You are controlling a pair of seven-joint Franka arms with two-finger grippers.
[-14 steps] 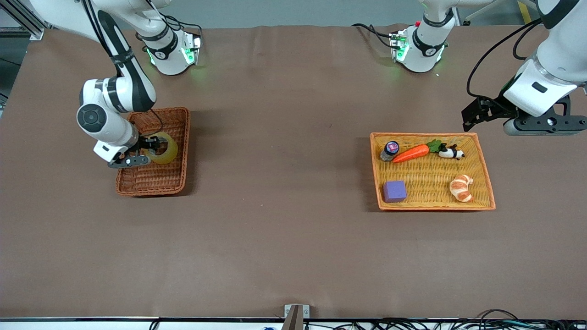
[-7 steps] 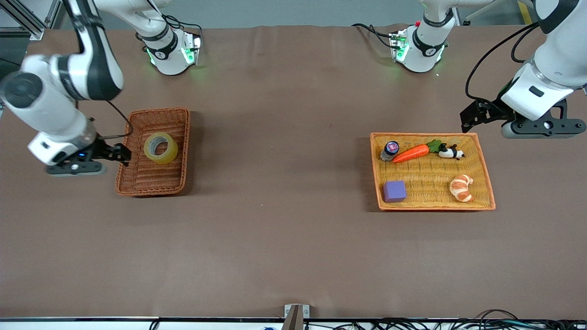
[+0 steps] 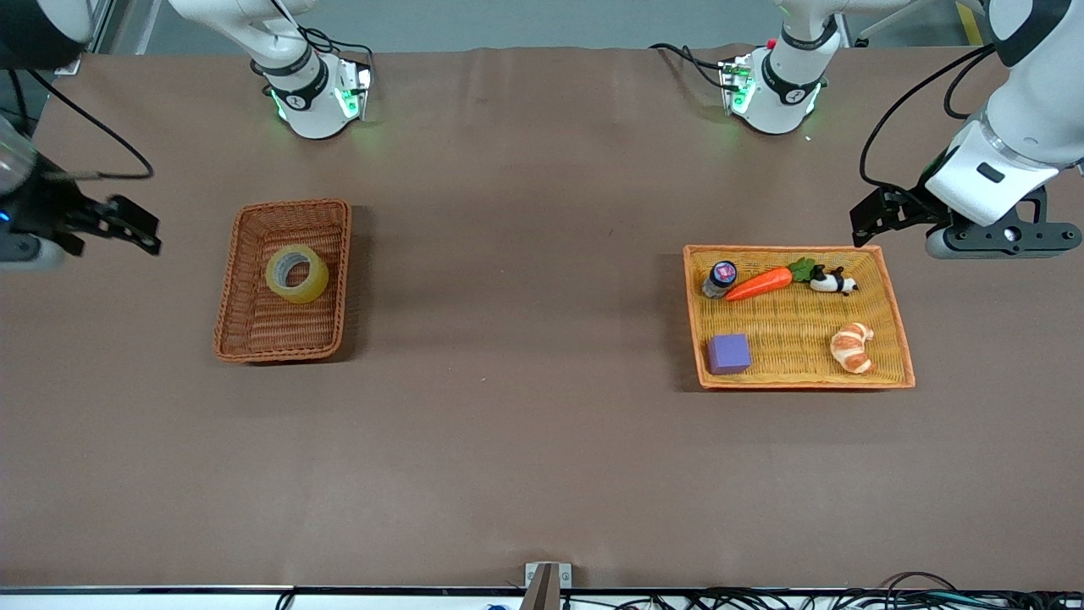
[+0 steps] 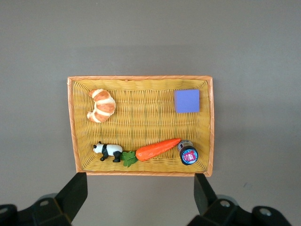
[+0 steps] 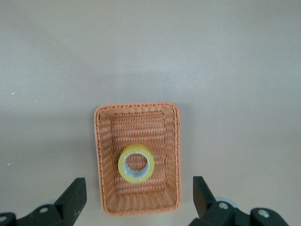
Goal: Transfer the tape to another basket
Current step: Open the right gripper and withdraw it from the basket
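The right end effector [image 3: 127, 224] is hanging released over the counter [image 3: 525, 424] at its own end; the left end effector [image 4: 140, 200] is waiting released beside the yellow-orange basket [image 3: 898, 322]. The tape [image 3: 296, 274] is lying flat in the basket [image 3: 254, 339].

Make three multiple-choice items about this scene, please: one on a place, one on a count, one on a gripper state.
1. Where is the tape?
A. on the table
B. in the basket
C. in a gripper

2. How many things lie in the yellow-orange basket?
A. three
B. five
C. seven

3. How is the right gripper?
A. open
B. shut on the tape
C. shut, empty

Answers:
1 B, it lies on the wicker floor.
2 B, the left wrist view shows five.
3 A, its fingers stand wide apart.
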